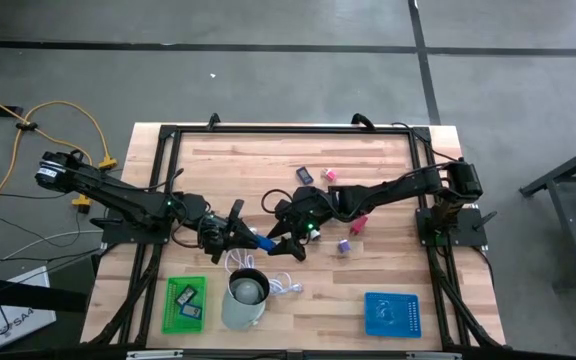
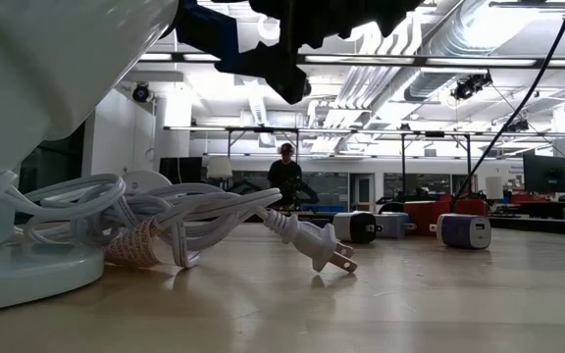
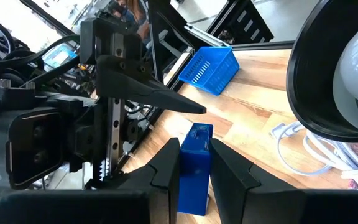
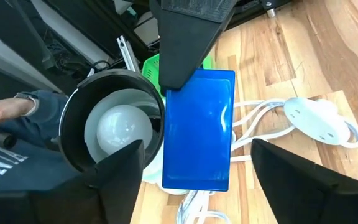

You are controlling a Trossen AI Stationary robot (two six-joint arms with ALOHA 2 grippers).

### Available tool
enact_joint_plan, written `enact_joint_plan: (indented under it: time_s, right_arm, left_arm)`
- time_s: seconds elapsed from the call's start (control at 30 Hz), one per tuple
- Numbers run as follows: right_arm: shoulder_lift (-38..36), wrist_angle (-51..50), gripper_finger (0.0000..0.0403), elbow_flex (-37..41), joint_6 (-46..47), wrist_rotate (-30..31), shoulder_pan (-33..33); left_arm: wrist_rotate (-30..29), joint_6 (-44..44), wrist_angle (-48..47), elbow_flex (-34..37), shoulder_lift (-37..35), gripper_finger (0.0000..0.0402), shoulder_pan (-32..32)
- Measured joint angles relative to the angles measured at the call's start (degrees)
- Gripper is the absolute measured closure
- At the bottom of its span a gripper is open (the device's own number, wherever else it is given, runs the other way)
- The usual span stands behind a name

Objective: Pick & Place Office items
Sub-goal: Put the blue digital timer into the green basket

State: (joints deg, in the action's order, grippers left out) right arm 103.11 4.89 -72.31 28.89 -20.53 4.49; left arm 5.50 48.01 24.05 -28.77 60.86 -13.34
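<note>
Over the wooden table [image 1: 388, 180] both arms meet just above the pale cup [image 1: 245, 298] and white cable [image 2: 165, 221]. The left gripper [image 3: 194, 165] is clamped on a blue block [image 3: 193, 167], held in the air mid-table. The right gripper [image 4: 194, 158] stands spread wide around that same block, fingers apart from it. Small pink and purple pieces [image 1: 345, 245] lie nearby

Robotics laboratory. The wooden tabletop [image 1: 388, 270] sat in a black metal frame [image 1: 288, 128] on a grey taped concrete floor [image 1: 268, 60]; at the low view's centre, a person [image 2: 284, 175] stood among workstations under exposed ceiling ducts [image 2: 430, 44] and strip lights.
</note>
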Motion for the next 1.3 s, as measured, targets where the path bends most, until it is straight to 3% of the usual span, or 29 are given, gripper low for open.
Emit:
enact_joint_plan:
  time_s: [0.37, 0.83, 1.3]
  right_arm:
    - [0.0, -1.41, 0.0117, 0.02, -0.42, -1.54, -1.31]
    - [-0.02, -2.97, 0.0117, 0.02, 1.52, -13.04, -8.66]
    - [-0.02, -2.95, 0.0118, 0.02, 1.44, -15.52, -11.04]
  left_arm:
    - [0.0, -0.02, 0.0, 0.0, 0.0, 0.034, -0.02]
    - [-0.06, -1.57, -0.02, 0.0, 0.0, 0.034, 0.0]
    - [-6.9, -8.56, -0.61, 0.0, -1.05, 0.034, -0.02]
